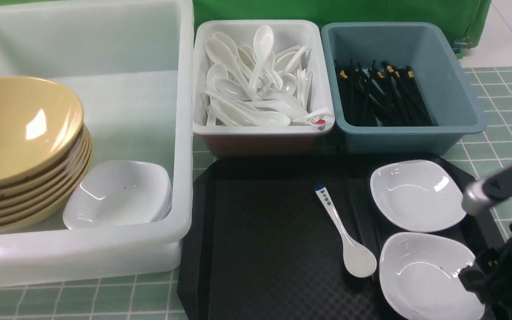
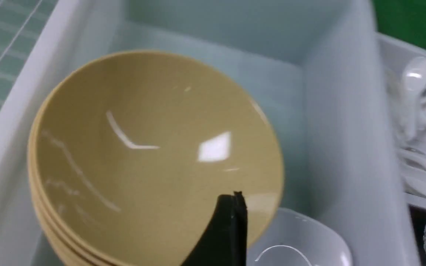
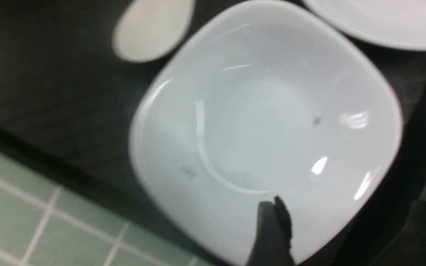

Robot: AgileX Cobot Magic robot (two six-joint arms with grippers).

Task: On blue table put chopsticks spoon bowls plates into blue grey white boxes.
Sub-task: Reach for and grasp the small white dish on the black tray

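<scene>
The right tool (image 3: 350, 207) hangs spread and empty over the nearer plate (image 1: 420, 275), which lies on the black tray (image 1: 260, 249) just beside the spoon (image 1: 341, 229); the left tool (image 2: 337, 195), also spread, hovers above the bowls (image 2: 142, 147) in the white tub (image 1: 82, 40). Set one finger inside the plate's rim, one outside, and pinch firmly: the glaze looks slippery.

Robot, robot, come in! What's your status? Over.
Left jaws open over stacked bowls. Right jaws open at rim of near plate. Spoon and far plate wait on tray. Nothing blocking.
</scene>
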